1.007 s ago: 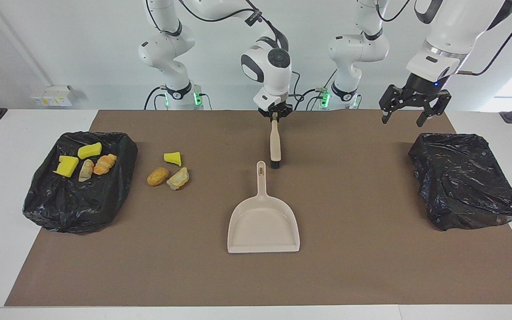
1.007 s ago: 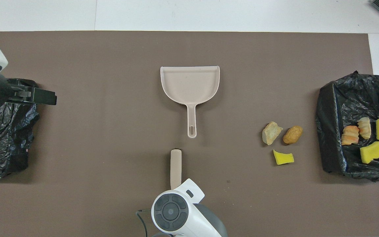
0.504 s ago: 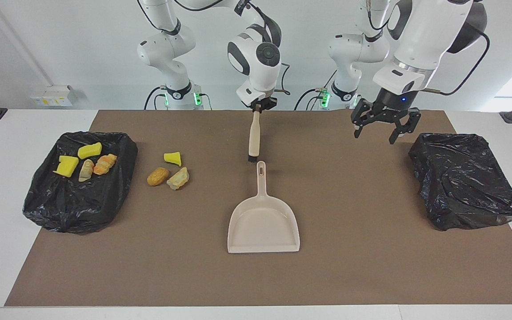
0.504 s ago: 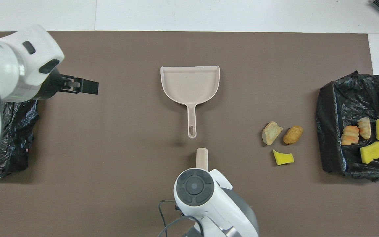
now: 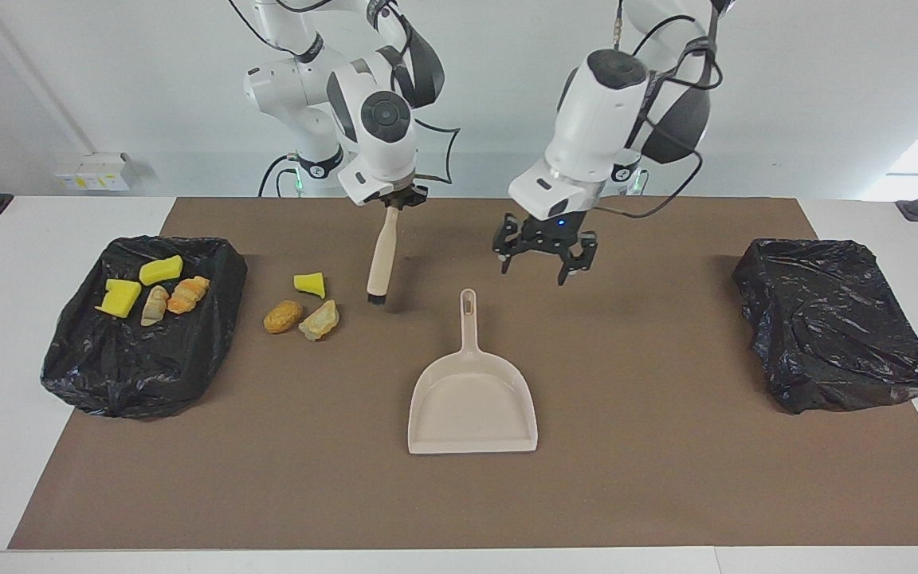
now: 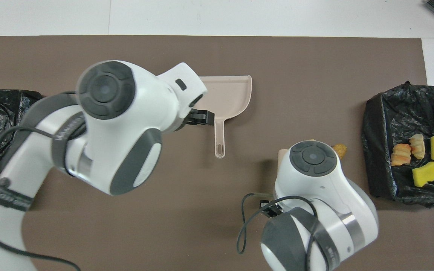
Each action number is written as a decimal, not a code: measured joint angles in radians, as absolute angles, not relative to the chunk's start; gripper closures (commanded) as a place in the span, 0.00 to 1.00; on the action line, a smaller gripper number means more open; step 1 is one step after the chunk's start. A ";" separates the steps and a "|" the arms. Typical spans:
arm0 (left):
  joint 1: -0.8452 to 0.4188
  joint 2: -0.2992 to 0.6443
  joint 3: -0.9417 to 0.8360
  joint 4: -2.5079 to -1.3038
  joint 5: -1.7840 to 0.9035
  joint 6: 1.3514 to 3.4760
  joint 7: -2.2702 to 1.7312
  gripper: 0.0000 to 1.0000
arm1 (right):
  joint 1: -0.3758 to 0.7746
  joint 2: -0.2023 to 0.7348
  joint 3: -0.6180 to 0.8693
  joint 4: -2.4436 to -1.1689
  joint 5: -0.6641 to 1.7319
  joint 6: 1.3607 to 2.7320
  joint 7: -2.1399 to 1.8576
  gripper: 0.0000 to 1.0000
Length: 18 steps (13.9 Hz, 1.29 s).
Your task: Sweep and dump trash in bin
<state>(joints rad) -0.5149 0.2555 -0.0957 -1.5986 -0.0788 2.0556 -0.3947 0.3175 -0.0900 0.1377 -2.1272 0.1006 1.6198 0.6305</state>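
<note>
Trash [image 5: 301, 307] is lying in two groups: three loose bits on the brown mat [image 5: 666, 478], beside the black-lined bin [image 5: 140, 375] at the right arm's end of the table, and four more bits sitting inside that bin. The pieces look like bright yellow foam chunks, tan-orange bread-like lumps and a pale crumbly chunk (all look light).

Right gripper [image 5: 392, 204] is pinching the brush [image 5: 380, 255] by its handle top, bristles hanging over the mat just beside the loose bits. Left gripper [image 5: 544, 261] is hovering with fingers spread, beside the dustpan [image 5: 471, 399] handle.

Judged step: set-up for sweeping. Next move is calling for the left gripper to drop onto the dustpan handle and close.
</note>
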 measured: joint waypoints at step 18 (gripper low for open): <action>-0.637 0.422 -0.092 -1.716 -0.078 2.259 -0.445 1.00 | -0.185 -0.295 0.146 -2.486 -0.015 1.938 0.017 1.00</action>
<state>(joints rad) -0.6367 0.4219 -0.0921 -1.7158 -0.0782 2.2591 -0.4446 -0.1850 -0.2951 0.1461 -2.4859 -0.0147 1.9379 0.0171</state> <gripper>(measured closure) 0.383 0.744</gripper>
